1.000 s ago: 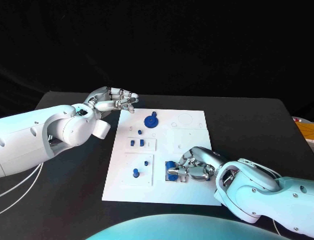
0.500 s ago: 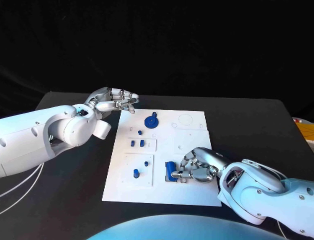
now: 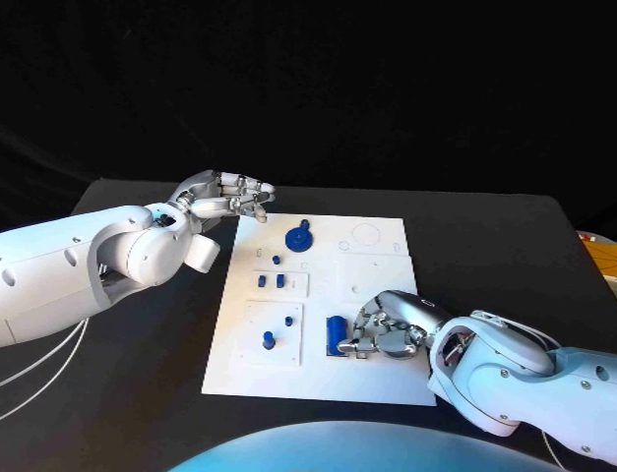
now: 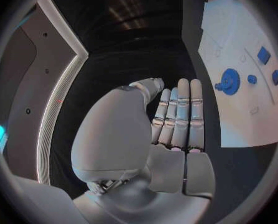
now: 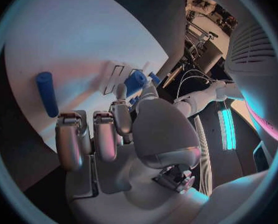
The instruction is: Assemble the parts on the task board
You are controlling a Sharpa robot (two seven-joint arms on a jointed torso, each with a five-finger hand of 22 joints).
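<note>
Right hand (image 3: 382, 332) shifted slightly back | fingers curled, empty | blue cylinder (image 3: 337, 335) lies just beside fingertips on task board (image 3: 379, 275)

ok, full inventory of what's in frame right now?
task board: one, white, middle of the black table.
blue parts: several on the board; a round disc at the far end, small pegs mid-board, a cylinder at the near end beside the right hand.
table: one, black.
yellow object: one, at the table's right edge; cannot tell what it is.
left hand: silver, raised by the board's far left corner, holding nothing.
right hand: silver, fingers curled over the board's near end by the cylinder; grip unclear.
</note>
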